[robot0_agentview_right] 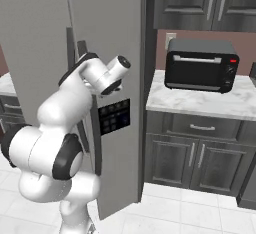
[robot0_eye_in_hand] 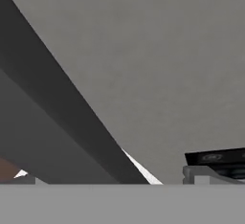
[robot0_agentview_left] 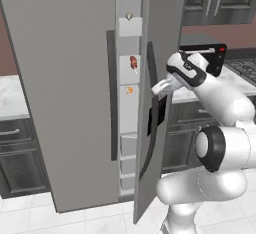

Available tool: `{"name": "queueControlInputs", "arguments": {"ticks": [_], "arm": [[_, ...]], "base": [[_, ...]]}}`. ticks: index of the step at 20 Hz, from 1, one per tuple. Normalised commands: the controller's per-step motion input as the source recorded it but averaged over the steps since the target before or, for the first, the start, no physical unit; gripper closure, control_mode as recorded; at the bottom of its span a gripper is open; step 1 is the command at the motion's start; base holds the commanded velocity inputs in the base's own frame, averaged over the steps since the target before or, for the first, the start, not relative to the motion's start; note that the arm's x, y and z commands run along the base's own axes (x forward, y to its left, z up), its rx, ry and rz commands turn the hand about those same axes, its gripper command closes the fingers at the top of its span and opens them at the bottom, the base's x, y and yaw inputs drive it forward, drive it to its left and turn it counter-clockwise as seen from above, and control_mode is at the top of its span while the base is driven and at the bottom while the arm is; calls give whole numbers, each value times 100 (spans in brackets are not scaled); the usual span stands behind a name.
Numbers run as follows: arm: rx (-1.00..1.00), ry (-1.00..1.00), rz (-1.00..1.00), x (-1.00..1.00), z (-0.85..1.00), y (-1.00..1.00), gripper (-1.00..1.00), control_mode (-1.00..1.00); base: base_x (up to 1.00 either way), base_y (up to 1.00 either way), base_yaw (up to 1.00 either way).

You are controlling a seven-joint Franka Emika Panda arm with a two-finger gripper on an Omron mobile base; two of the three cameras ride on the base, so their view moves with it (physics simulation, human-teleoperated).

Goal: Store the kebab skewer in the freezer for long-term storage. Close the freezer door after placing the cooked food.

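Observation:
The kebab skewer (robot0_agentview_left: 133,63) lies on a white shelf inside the freezer (robot0_agentview_left: 129,108), seen through the narrow gap between the two grey doors. The freezer door (robot0_agentview_left: 165,28) with its dark dispenser panel (robot0_agentview_left: 157,114) stands ajar, swung partly toward me. My gripper (robot0_agentview_left: 157,88) is at the door's outer face, just right of its long dark handle (robot0_agentview_left: 150,73) and above the panel. In the hand view the gripper (robot0_eye_in_hand: 112,180) is open and holds nothing. The grey door (robot0_eye_in_hand: 158,65), the slanting handle (robot0_eye_in_hand: 62,108) and the panel (robot0_eye_in_hand: 217,158) lie close ahead of it.
The plain grey door (robot0_agentview_left: 60,88) stands to the left. A small orange item (robot0_agentview_left: 129,90) sits on a lower freezer shelf. A black toaster oven (robot0_agentview_right: 201,65) rests on the marble counter (robot0_agentview_right: 200,103) to the right, above dark cabinets (robot0_agentview_right: 195,158).

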Motion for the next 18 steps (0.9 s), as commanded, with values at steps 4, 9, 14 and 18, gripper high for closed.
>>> {"name": "queueControlInputs", "arguments": {"ticks": [4,9,14,18], "arm": [[-11,0,-14,45,0,41,-100,-100],[-12,0,-15,40,0,32,-100,-100],[-8,0,-13,31,0,16,-100,-100],[-5,0,-11,38,0,5,-100,-100]], "base": [[0,0,0],[0,0,0],[0,0,0],[0,0,0]]}}
